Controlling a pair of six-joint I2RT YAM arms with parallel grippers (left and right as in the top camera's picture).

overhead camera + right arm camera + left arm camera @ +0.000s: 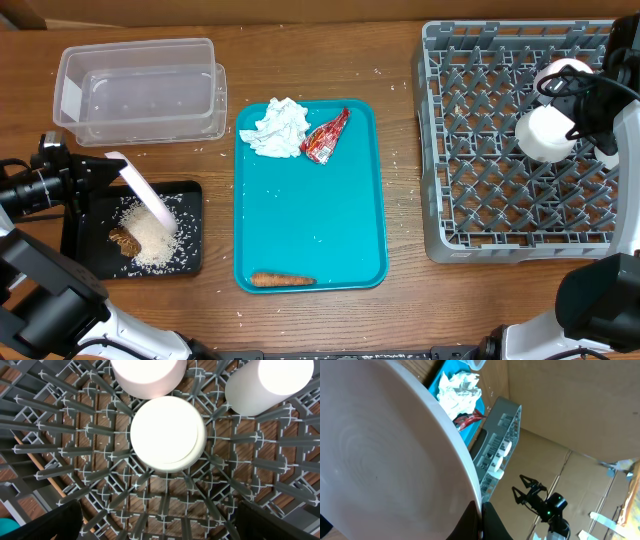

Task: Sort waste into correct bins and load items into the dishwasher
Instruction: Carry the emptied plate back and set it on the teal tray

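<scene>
Where the plate is: the plate [140,195] is held on edge and tilted over the black tray [190,262]. Its lower rim reaches the rice heap; contact cannot be judged.
Left gripper [481,519]: clamped on the plate's rim. In the left wrist view the plate's pale face fills the left part of the frame, and two dark fingers show at the rim near the bottom.
Right gripper [160,522]: fingers wide apart, nothing between them. It hangs above the grey rack [480,200], looking straight down on the pegs.
Black tray: front left on the table [410,310], just in front of the clear tub [140,90].
Rice [152,240]: a white heap on the black tray; stray grains lie on the tray floor and on the wood around it.
Brown lump [124,240]: on the black tray, touching the left side of the rice.
Clear tub: upright at back left, apart from the plate.
Teal tray [310,220]: centre of the table, between the black tray and the rack.
Napkin [277,127]: crumpled, at the teal tray's back edge.
Red wrapper [325,137]: just right of the napkin, on the teal tray.
Carrot [283,280]: lying along the teal tray's front edge, well apart from the napkin.
Bowl [167,432]: bottom-up among the rack pegs, directly under the right wrist camera.
Second bowl [149,375]: in the rack, just beside the first bowl.
Cup [267,382]: in the rack, near both bowls.
</scene>
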